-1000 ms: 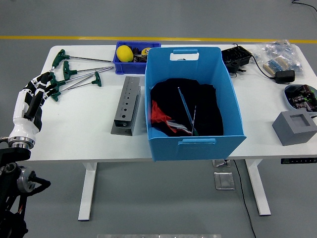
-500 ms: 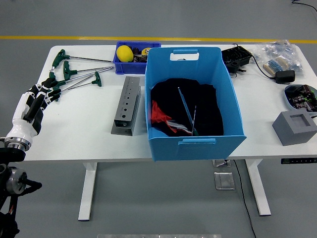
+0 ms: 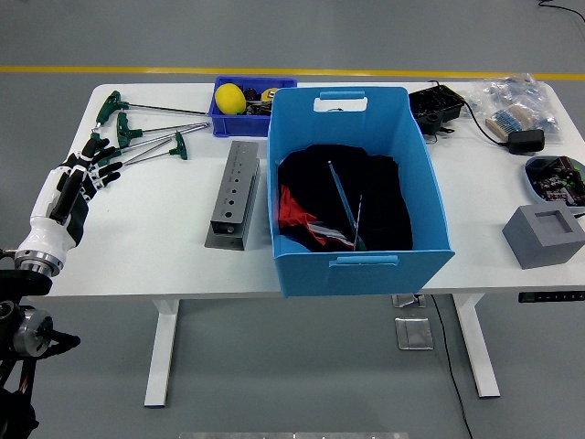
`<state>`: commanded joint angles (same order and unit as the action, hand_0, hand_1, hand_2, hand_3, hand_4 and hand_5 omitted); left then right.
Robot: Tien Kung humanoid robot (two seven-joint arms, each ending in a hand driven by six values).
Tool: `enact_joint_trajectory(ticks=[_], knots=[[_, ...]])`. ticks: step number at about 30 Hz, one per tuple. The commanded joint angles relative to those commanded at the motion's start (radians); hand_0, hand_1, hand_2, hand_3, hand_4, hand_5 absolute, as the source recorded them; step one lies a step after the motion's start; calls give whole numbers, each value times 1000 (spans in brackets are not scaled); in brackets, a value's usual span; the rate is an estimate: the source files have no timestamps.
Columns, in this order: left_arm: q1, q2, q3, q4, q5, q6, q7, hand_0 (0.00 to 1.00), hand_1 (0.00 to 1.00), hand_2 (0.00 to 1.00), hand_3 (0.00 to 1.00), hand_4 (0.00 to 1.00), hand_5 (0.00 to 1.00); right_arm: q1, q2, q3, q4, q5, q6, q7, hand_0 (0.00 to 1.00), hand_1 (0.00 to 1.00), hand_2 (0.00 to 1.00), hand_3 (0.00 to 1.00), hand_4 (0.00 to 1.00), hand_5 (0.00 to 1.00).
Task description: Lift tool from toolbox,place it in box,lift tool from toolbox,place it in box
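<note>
Reaching over the left side of the white table, the robot's left hand now sits a bit farther in over the table than it did a moment ago. Its fingers are spread apart and hold nothing. Their tips are still just beside the nearest green-handled T-shaped metal wrench, maybe touching its handle, but I cannot tell for sure.

Right of the hand stands the grey metal holder block with holes. Beside that block is the big blue plastic box. Inside the box lie a black cloth, something red, and a few thin tools, so some tools look already put away.

Farther back from the hand, two more green-handled wrenches lie on the table. Behind the grey block sits a small dark blue tray with a yellow ball in it.

The hand is still at the wrenches with its fingers open, so I think it has not grabbed one yet and must still take hold of one. The right hand is not seen.
</note>
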<state>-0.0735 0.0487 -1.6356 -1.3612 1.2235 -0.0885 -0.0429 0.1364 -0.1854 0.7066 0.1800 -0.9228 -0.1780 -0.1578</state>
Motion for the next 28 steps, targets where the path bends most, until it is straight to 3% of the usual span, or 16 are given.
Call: enact_joint_trajectory(ticks=[1,2,7,8,19,20,28], knots=[[0,0,0,1,1,-1,0,800,773,863,818,923,851,0,0,0,0,0,0,0,621,607,684,532,775,565],[1,-1,1,1,1,-2,0,842,847,897,827,940,916,0,0,0,0,0,0,0,620,607,684,532,776,565],[4,-2,6,6,5,5,-7,842,847,897,827,940,916,1,-1,-2,0,2,0,1,620,607,684,532,776,565],[4,-2,7,7,7,8,-9,958,968,980,868,948,919,1,-1,-2,0,3,0,1,620,607,684,532,776,565],[3,-2,15,10,9,7,-26,998,998,998,919,966,954,4,-2,-2,0,5,-1,2,620,607,684,532,776,564],[3,-2,15,10,7,6,-27,998,998,998,979,974,968,4,-2,-3,0,6,-1,2,620,608,684,532,776,565],[3,-4,16,13,-1,13,-35,998,998,998,998,973,961,5,-3,-6,0,8,-1,3,620,606,683,532,775,566]])
